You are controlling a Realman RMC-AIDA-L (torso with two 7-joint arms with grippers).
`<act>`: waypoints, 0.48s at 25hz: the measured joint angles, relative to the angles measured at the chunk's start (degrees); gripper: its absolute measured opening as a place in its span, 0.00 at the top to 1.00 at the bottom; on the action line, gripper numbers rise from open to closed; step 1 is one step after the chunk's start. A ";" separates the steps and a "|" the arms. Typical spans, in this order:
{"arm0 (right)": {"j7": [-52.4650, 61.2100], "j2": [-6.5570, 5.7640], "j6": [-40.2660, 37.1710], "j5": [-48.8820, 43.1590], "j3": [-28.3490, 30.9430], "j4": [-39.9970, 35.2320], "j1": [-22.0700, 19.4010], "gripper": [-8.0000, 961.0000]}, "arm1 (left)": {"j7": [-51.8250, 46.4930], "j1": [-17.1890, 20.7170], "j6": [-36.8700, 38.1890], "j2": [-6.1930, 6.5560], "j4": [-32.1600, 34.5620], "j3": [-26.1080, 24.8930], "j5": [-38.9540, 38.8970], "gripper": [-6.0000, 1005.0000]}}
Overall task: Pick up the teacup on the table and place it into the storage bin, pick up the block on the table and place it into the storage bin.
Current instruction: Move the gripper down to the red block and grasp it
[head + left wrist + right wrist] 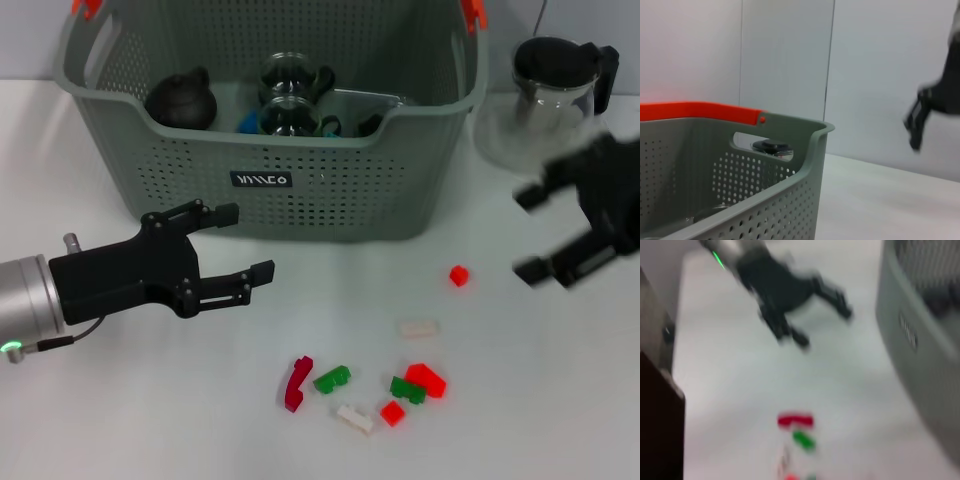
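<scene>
Head view: both hands, left (233, 243) and seemingly right (533, 232), spread, empty.

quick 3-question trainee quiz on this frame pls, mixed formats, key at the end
1. True or false: the left pincer holds a block.
2. Multiple choice: the lone small red block, apart from the main cluster, lies nearest to: A) the right pincer B) the left pincer C) the dark teapot in the storage bin
3. Fill in: the glass teapot with black lid stands on the table to the robot's ____ of the bin.

Key
1. False: it is open and empty, in front of the bin.
2. A
3. right
</scene>
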 joint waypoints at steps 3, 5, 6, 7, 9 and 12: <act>0.18 2.31 1.45 -9.78 -0.20 1.27 -1.33 0.03 | 0.01 -0.01 -0.11 0.00 -0.03 -0.09 -0.05 0.14; 0.11 4.45 4.35 -15.81 -0.30 2.75 -1.32 0.04 | 0.02 -0.05 -0.26 0.00 -0.05 -0.04 -0.06 0.14; 0.07 5.58 6.48 -18.97 -0.33 3.75 -1.16 0.04 | 0.03 -0.10 -0.38 0.00 -0.05 -0.10 -0.04 0.14; 0.10 6.59 8.73 -21.14 -0.40 4.61 -0.88 0.04 | 0.03 -0.18 -0.45 -0.01 -0.06 -0.05 -0.03 0.14; 0.67 8.05 13.76 -24.24 -1.43 8.12 -0.04 0.05 | 0.04 -0.37 -0.64 0.00 -0.07 -0.09 -0.03 0.14; 2.84 8.22 20.53 -24.11 -4.44 15.43 1.94 0.05 | 0.05 -0.53 -0.87 -0.01 -0.08 -0.07 -0.01 0.14</act>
